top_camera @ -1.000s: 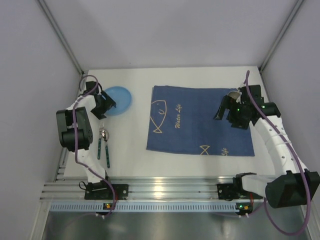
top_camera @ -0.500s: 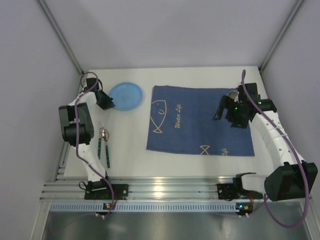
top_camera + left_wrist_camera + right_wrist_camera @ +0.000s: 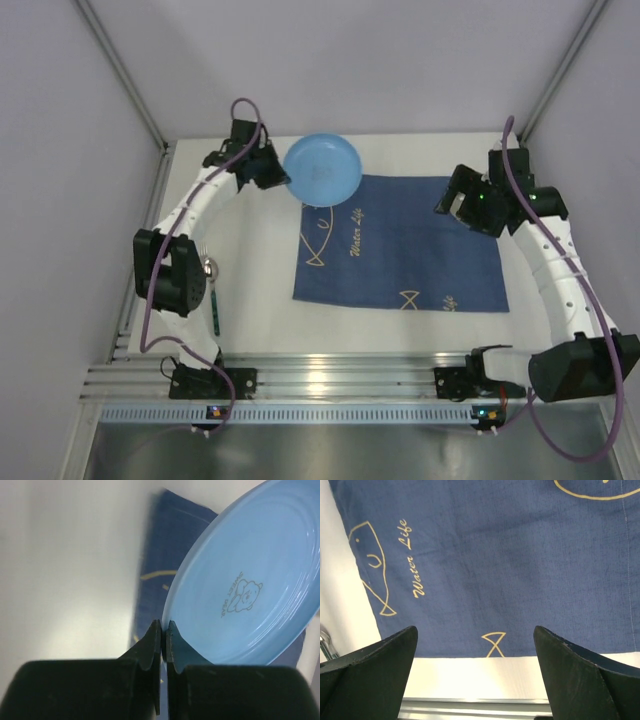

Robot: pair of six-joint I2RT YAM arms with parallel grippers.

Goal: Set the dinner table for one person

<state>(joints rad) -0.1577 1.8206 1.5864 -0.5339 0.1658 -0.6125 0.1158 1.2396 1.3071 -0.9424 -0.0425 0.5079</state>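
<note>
Grey walls close in a matte white table (image 3: 250, 270), large, flat and rectangular, with a ribbed aluminium rail (image 3: 330, 380) running along its near edge where the two arms are bolted. A dark blue fish-print cloth (image 3: 400, 250) lies on it, right of the middle, and cutlery (image 3: 213, 300) sits near the left edge.

The left pincer (image 3: 162, 625) is clamped tight on the rim of a pale blue plate (image 3: 322, 168), which hangs tilted in the air by the far edge of the table, over the far-left corner of the cloth. The right pincer (image 3: 475, 629) hovers over the cloth's far-right part, spread wide and holding nothing.

The step in hand looks like carrying the plate to the cloth. A rim grip this thin can let the plate swing or slip, so the carry is best done slowly, levelling the plate before lowering it towards the cloth's middle. It should touch down flat before the jaws let go, and without rucking the fabric.
</note>
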